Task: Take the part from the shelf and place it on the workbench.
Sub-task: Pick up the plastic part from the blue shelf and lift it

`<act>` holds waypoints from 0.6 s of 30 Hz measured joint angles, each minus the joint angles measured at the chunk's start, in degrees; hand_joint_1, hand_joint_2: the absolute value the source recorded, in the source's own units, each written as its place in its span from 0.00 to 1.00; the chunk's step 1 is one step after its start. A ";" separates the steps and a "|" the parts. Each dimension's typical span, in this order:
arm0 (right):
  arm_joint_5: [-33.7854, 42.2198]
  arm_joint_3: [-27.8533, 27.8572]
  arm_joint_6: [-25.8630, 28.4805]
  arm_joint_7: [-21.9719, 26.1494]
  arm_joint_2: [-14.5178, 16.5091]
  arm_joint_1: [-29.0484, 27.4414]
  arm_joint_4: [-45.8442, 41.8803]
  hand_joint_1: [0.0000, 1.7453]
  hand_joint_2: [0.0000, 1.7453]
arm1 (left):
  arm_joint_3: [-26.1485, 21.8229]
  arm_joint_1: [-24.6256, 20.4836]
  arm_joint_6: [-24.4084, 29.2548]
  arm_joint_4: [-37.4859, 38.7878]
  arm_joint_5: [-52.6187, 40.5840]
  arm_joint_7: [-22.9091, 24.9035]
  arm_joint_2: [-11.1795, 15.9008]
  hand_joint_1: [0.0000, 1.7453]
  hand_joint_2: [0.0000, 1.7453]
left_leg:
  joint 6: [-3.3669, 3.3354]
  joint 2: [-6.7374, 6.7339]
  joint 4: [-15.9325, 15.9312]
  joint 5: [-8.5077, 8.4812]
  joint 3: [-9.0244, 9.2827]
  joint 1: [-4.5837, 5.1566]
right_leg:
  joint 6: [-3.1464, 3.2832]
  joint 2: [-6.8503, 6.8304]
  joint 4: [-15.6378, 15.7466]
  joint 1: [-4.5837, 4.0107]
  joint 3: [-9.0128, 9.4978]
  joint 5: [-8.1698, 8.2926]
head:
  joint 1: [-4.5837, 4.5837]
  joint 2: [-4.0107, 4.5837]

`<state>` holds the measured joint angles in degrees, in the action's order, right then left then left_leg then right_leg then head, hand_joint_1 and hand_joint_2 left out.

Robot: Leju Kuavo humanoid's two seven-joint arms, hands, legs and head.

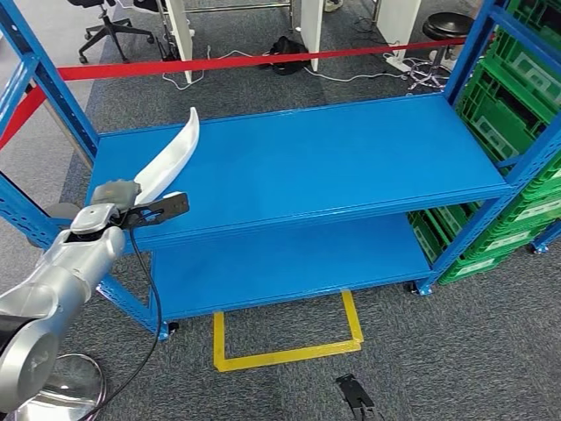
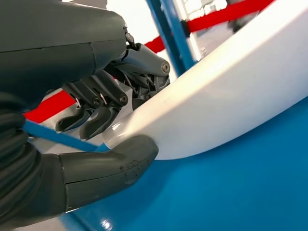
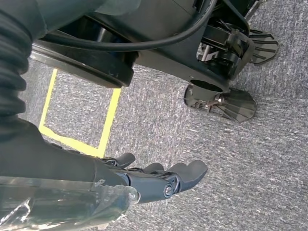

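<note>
Gripping curved glossy white part [image 1: 171, 158], left robot hand [image 1: 114, 191], smooth blue shelf [image 1: 317, 158]

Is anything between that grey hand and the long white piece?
No. The left wrist view shows the left hand gripping the white part directly, thumb beneath and fingers above.

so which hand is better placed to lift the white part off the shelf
Left. The left hand already grips the end of the white part on the blue shelf, thumb under and fingers over. The right hand hangs open above the carpet.
</note>
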<state>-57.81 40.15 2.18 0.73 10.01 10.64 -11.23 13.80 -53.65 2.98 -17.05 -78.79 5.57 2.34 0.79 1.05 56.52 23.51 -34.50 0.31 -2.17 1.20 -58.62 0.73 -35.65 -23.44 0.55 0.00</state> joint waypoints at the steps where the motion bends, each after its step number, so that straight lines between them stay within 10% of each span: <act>1: 0.03 0.07 0.04 0.03 0.00 -0.04 0.00 0.00 1.00 | -0.02 0.00 0.85 -0.01 -0.04 -0.71 0.00 1.00 1.00 | 0.00 0.00 0.00 0.00 0.00 0.00 | 0.00 0.00 0.00 0.00 0.00 0.00 | -0.01 0.00; 18: 1.27 1.60 0.60 1.11 0.00 -1.51 0.00 0.00 1.00 | 2.82 -2.36 12.18 -6.05 -2.10 -11.54 -3.86 1.00 1.00 | -0.04 0.01 0.03 0.01 -0.11 0.02 | -0.01 0.04 0.03 0.01 -0.17 0.00 | -0.01 0.00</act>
<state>-56.54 41.75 2.78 1.85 10.01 9.13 -11.23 16.61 -56.01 15.15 -23.10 -80.89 -5.96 -1.51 0.75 1.06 56.55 23.51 -34.61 0.33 -2.17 1.25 -58.60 0.74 -35.83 -23.44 0.54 0.00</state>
